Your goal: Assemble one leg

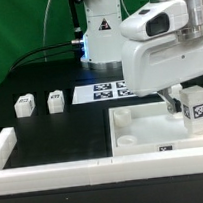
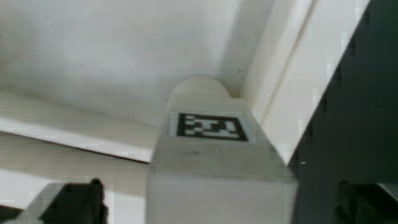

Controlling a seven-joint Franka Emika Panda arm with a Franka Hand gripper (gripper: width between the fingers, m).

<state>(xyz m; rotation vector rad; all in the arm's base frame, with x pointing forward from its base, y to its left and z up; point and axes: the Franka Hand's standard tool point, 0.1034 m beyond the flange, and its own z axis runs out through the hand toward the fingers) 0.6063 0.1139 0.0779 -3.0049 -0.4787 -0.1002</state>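
Note:
One leg [image 1: 195, 106], a small white block with a marker tag, stands slightly tilted at the corner of the large white tray [image 1: 143, 136] on the exterior view's right. In the wrist view the leg [image 2: 217, 160] runs from between my fingers down to the tray floor [image 2: 89, 60], beside the raised rim [image 2: 285, 50]. My gripper [image 1: 189, 100] [image 2: 222, 205] straddles the leg. Its dark fingers [image 2: 77, 203] stand on either side with a visible gap to the leg, so it is open. Two more legs [image 1: 26, 104] [image 1: 56, 100] lie on the exterior view's left.
The marker board [image 1: 106, 90] lies behind the tray near the robot base. A white raised border [image 1: 56, 175] runs along the front, with a short piece [image 1: 2, 147] at the left. The table surface is black.

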